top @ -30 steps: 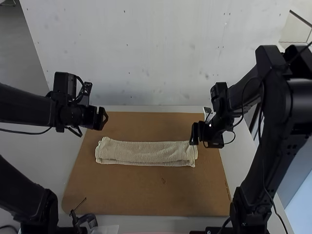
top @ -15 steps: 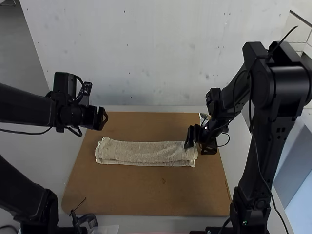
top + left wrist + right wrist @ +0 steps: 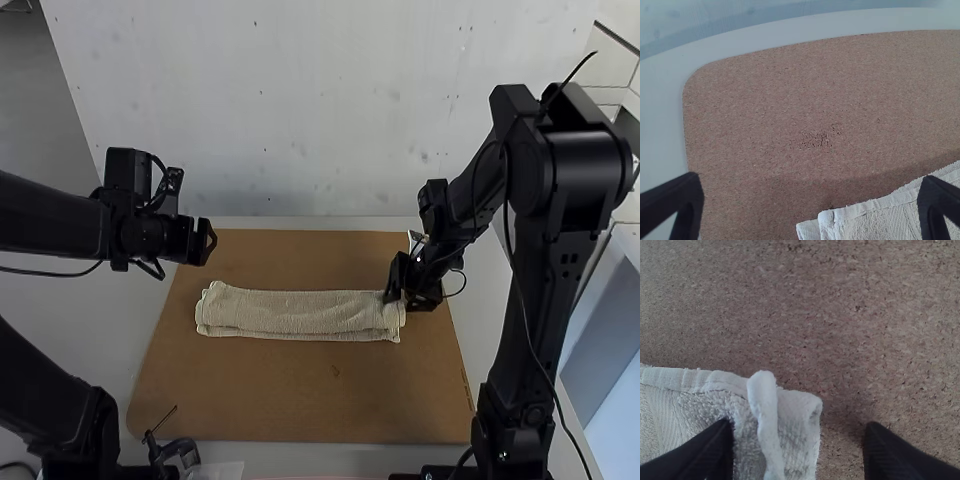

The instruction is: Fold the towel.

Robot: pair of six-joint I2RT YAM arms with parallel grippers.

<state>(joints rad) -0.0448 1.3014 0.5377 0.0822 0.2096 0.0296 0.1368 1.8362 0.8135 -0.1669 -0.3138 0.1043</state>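
Observation:
The cream towel [image 3: 300, 313] lies folded into a long narrow strip across the board. My left gripper [image 3: 208, 243] is above the board, behind the towel's left end; in the left wrist view the gripper [image 3: 810, 200] stands open, with a towel [image 3: 885, 217] corner below it. At the towel's right end is my right gripper [image 3: 398, 296]. In the right wrist view this gripper [image 3: 797, 447] is open, one finger over the towel [image 3: 695, 400] and the other over bare board, with the towel's end and a raised fold between them.
A brown board [image 3: 300, 400] lies under the towel on a pale table [image 3: 500, 300]. A small dark tool-like object [image 3: 175, 450] is at the board's front left edge. A pale wall stands behind the table.
The right arm has lowered and shifted left slightly, bringing its gripper against the towel's right end. The left arm has moved very slightly left. The towel lies as before.

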